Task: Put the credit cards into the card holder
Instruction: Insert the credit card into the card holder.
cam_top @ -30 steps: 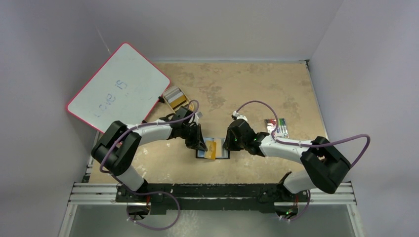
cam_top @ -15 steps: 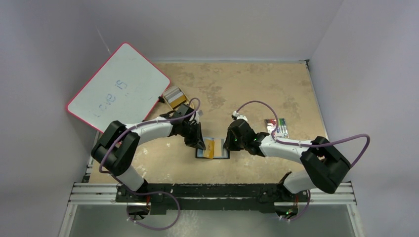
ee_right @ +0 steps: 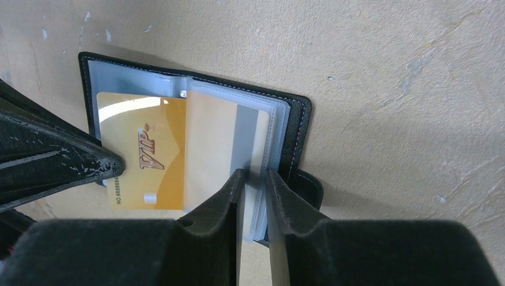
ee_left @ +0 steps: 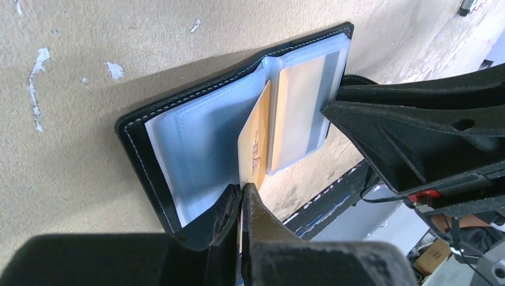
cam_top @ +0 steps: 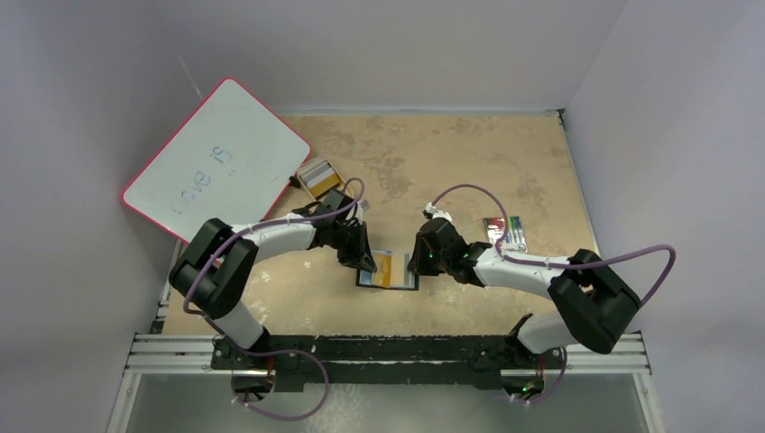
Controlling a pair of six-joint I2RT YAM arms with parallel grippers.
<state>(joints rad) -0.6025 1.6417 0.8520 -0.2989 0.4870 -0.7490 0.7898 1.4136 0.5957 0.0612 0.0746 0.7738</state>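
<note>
The black card holder (cam_top: 403, 285) lies open on the table between both arms, its clear sleeves showing (ee_left: 178, 137). My left gripper (ee_left: 243, 187) is shut on the near edge of a gold credit card (ee_left: 253, 149), marked VIP (ee_right: 143, 158). The card's far end sits at the fold, among the sleeves. My right gripper (ee_right: 255, 176) pinches the stack of clear sleeves on the holder's right half. A second credit card (ee_right: 220, 143) with a grey stripe lies inside a sleeve there. From above, the left gripper (cam_top: 368, 264) and right gripper (cam_top: 415, 264) flank the holder.
A pink-rimmed whiteboard (cam_top: 216, 158) leans at the back left, with a small gold striped tin (cam_top: 320, 178) beside it. A multicoloured striped item (cam_top: 507, 232) lies behind the right arm. Grey walls close in on both sides.
The left gripper has shifted slightly right and back with the gold card, bringing it further over the holder. The right jaws have narrowed a little on the sleeves.
</note>
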